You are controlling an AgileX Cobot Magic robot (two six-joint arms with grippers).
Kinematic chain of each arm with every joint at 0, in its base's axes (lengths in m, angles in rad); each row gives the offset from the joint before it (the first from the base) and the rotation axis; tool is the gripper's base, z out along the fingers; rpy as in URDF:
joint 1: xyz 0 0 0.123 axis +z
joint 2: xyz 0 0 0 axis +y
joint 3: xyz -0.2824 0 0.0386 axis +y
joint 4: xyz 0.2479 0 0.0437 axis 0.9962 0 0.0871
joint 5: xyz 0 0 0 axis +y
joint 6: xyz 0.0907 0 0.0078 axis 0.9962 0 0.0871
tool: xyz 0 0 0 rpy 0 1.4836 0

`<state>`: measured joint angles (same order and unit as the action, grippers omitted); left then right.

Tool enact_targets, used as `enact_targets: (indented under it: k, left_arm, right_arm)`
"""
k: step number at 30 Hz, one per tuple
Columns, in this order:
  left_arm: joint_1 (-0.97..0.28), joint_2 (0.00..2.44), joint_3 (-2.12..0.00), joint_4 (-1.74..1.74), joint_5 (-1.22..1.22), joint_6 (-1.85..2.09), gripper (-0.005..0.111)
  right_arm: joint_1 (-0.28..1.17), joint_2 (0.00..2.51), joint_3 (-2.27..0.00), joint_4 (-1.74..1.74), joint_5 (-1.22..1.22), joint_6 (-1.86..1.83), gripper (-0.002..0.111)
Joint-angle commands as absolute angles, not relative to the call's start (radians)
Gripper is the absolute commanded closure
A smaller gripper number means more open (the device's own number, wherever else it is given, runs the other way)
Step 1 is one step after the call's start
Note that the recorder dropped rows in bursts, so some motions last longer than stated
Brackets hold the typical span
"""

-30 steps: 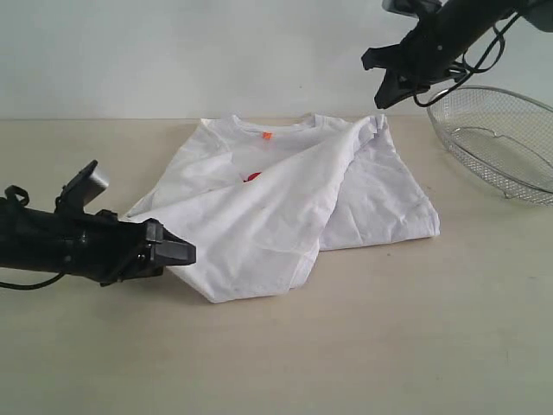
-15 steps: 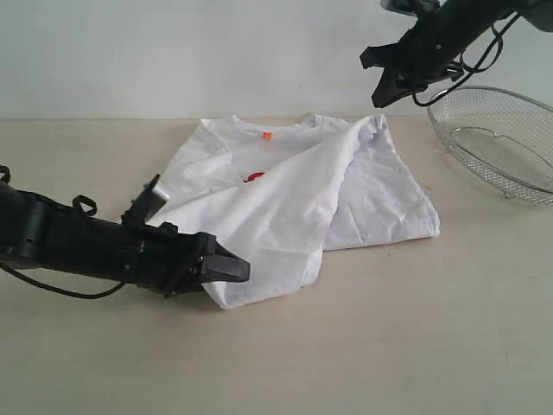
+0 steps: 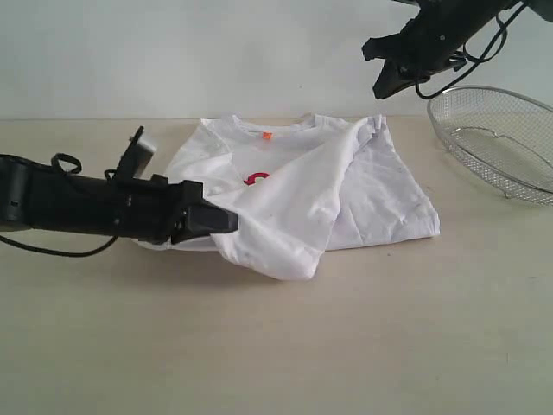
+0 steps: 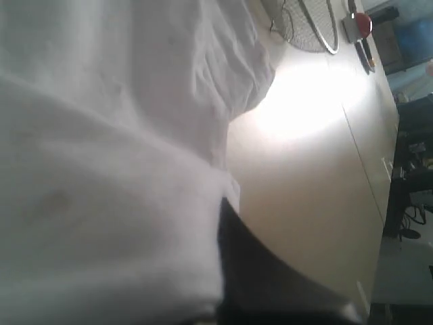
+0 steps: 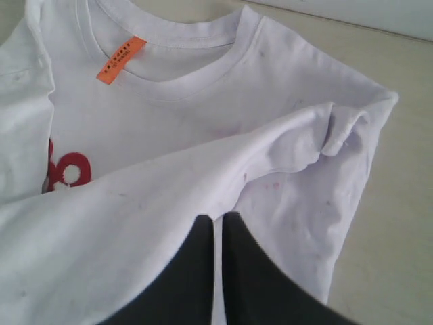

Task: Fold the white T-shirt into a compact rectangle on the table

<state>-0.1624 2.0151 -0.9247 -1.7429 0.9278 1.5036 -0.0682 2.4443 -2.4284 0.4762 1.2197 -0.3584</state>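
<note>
The white T-shirt (image 3: pixel 346 186) lies partly folded on the table (image 3: pixel 363 346), with a flap drawn diagonally across its chest. Its orange neck tag (image 5: pixel 120 59) and a bit of red lettering (image 5: pixel 64 172) show. My left gripper (image 3: pixel 226 222) is shut on the flap's lower left edge, holding it a little off the table. In the left wrist view, white cloth (image 4: pixel 101 169) wraps over the left gripper (image 4: pixel 220 210) and only one black finger (image 4: pixel 270 271) shows. My right gripper (image 3: pixel 383 85) hangs high above the shirt's far right shoulder, shut and empty, its fingers (image 5: pixel 203 271) pressed together.
A silver wire-mesh basket (image 3: pixel 497 138) stands at the back right of the table, close under the right arm. It also shows far off as the basket (image 4: pixel 311 27) in the left wrist view. Bare tabletop stretches along the front.
My left gripper reached in to the flap's lower left corner, shut on it and pulled it up and inward, so the front edge has drawn back. The right arm has scarcely moved.
</note>
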Motion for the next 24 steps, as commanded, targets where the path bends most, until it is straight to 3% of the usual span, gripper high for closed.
enact_targets:
  k: [1, 13, 24]
  left_arm:
    - [-0.129, 1.984, -0.969, -1.744, 0.907, 1.469, 0.102]
    - [-0.091, 1.984, -1.099, -1.744, 0.624, 1.469, 0.102]
    - [-0.091, 2.141, -1.275, -1.744, 0.55, 1.465, 0.102]
  right_arm:
    - [-0.07, 2.43, -2.432, 0.464, 1.221, -0.369, 0.109]
    - [-0.07, 2.43, -2.432, 0.465, 1.221, -0.367, 0.109]
    - [-0.07, 2.43, -2.432, 0.465, 1.221, -0.367, 0.109]
